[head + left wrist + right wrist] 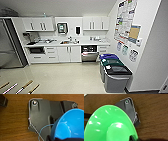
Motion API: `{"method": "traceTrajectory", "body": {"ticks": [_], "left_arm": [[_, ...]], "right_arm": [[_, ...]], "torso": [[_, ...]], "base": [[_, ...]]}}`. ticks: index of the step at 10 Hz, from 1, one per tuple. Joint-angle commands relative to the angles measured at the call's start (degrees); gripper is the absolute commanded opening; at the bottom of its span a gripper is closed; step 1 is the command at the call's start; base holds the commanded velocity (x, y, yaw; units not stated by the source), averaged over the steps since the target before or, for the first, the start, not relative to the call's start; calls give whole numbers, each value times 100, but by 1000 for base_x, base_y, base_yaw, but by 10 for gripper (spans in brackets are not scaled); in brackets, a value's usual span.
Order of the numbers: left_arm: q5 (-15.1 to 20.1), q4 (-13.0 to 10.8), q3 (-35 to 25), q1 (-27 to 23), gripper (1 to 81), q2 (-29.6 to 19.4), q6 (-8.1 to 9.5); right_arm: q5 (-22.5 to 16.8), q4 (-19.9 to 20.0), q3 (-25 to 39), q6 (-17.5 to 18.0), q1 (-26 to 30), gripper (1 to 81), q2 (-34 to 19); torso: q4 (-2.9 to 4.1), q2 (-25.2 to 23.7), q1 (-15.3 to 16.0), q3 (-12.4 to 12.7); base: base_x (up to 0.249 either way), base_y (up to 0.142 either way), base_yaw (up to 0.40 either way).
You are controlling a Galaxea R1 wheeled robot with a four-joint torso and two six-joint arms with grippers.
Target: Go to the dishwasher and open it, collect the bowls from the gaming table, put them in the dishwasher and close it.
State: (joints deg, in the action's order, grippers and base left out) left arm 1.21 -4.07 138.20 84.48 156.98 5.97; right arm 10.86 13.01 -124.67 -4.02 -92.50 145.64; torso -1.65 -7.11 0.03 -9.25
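Observation:
The dishwasher (89, 53) is built into the white cabinets at the far side of the kitchen. Its steel door stands ajar, with dark racks showing above it. In the left wrist view a bright blue bowl (70, 125) hangs close to the camera over brown wood grain, and my left gripper (58, 139) is shut on its rim. In the right wrist view the wide light green bowl (109, 125) is held the same way by my right gripper (133, 138). The gaming table is out of view.
Grey bins (116, 77), one with a blue lid (109, 56), line the right wall ahead of the dishwasher. A steel fridge (8, 47) stands at the left. The counter with a sink (67, 42) runs along the back. Shiny pale floor (62, 75) lies between.

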Motion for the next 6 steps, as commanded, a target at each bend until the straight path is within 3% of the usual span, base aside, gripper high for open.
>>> {"method": "traceTrajectory", "body": {"ticks": [1,6], "left_arm": [[301,47,-4,-269,10,-131,-8],[301,38,-4,-269,10,-114,-8]], "right_arm": [[-322,-88,32,-20,183,10,-191],[-313,-105,23,-20,175,10,-182]], "torso": [[0,0,0,0],[0,0,-2,0]], "base": [[221,0,0],[221,0,0]]}}
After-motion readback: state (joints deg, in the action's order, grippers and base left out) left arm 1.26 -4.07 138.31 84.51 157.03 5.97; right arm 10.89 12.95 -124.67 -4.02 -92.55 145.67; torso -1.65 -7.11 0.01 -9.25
